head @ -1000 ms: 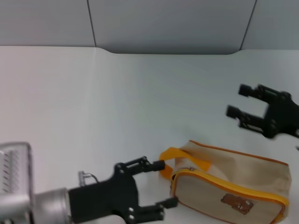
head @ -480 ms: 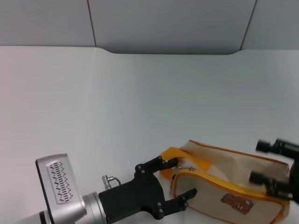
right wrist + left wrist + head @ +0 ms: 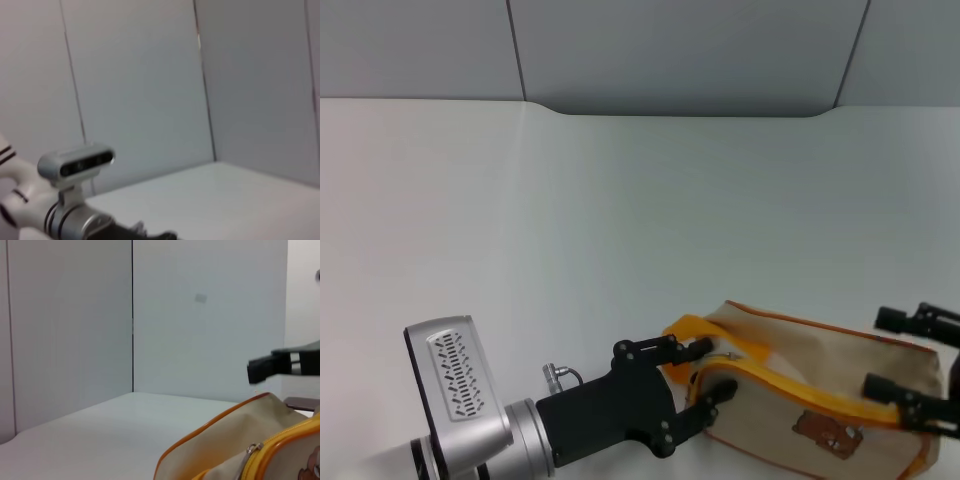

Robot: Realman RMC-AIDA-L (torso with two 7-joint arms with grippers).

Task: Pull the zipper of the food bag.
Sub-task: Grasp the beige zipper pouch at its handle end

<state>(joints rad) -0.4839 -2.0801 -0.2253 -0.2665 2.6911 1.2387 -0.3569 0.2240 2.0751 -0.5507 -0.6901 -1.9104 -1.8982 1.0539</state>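
Here, beige food bag [image 3: 820,400], orange-piped

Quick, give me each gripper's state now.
Left gripper: open, fingers either side of the bag's handle end, by the zipper.
Right gripper: open, at the bag's other end, holding nothing.

Head looks down; wrists low (both facing walls).

A lab test booth: bare white table [image 3: 620,220] ringed by grey panels [image 3: 680,50].
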